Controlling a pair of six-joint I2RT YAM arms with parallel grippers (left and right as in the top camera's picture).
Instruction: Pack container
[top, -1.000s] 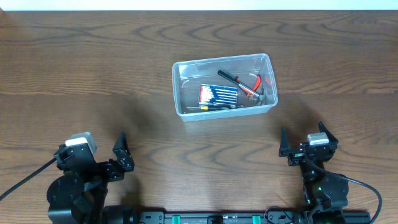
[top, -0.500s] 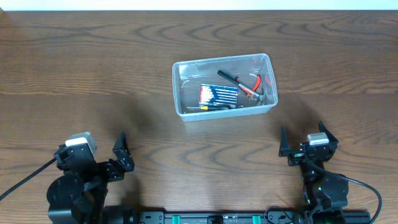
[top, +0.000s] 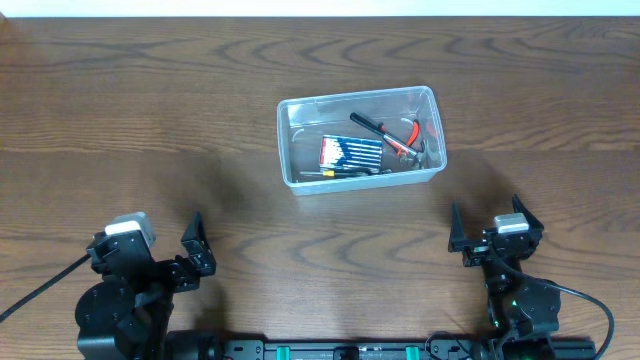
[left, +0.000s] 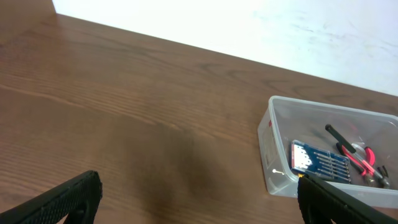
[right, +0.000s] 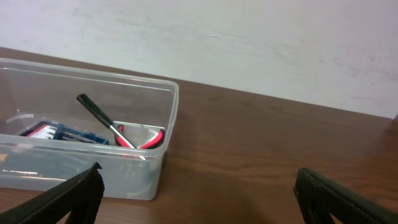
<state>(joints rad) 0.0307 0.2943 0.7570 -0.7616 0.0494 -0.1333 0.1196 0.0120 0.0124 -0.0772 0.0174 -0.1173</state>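
Observation:
The clear plastic container (top: 286, 145) stands at the middle of the wooden table. It holds a blue bit set (top: 351, 152), a black-handled hammer (top: 366, 123) and red-handled pliers (top: 412, 134). It also shows in the left wrist view (left: 273, 155) and the right wrist view (right: 163, 127). My left gripper (top: 192, 258) is open and empty at the front left, far from the container. My right gripper (top: 489, 240) is open and empty at the front right.
The dark wooden table (top: 150, 110) has a white wall behind its far edge (left: 249, 25). Both arm bases sit at the table's front edge.

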